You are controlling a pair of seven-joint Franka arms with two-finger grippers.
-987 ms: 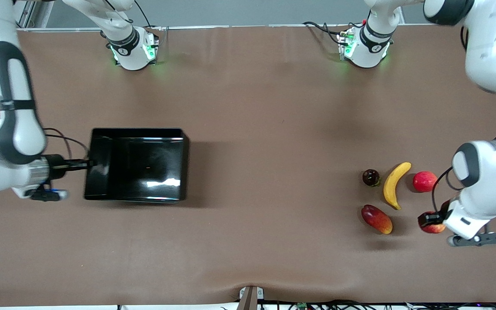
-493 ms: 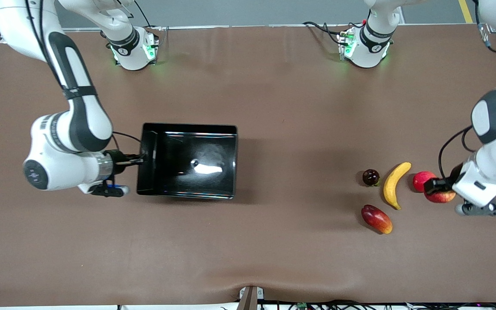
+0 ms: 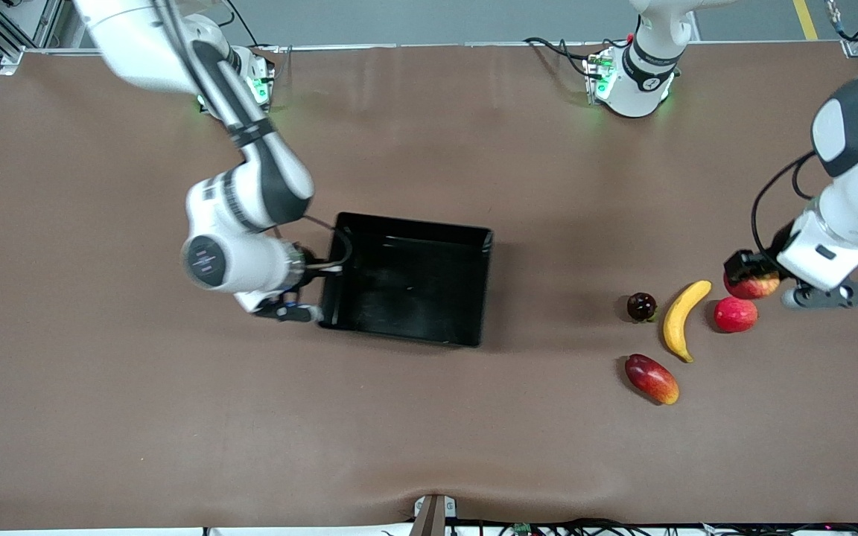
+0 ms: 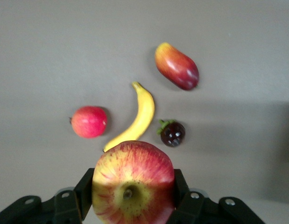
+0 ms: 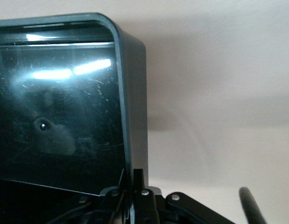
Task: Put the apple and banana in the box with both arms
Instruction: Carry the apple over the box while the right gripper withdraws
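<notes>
Overhead, the left gripper [image 3: 743, 266] held the apple [image 3: 755, 285] clamped in its jaws above the plain red fruit [image 3: 735, 314], beside the banana [image 3: 681, 319]. Mid-table, the right gripper [image 3: 331, 268] was pinched on the box [image 3: 408, 337] wall.

Red apple [image 4: 133, 182] streaked yellow; yellow banana [image 3: 681, 318]; glossy black box [image 3: 408, 279]; red-and-yellow mango [image 3: 651, 378]; brown table [image 3: 429, 417]

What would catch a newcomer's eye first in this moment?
The left gripper holds the apple in the air above the fruit cluster at the left arm's end of the table, where the banana lies. Mid-table, the right gripper is shut on the wall of the empty black box.
</notes>
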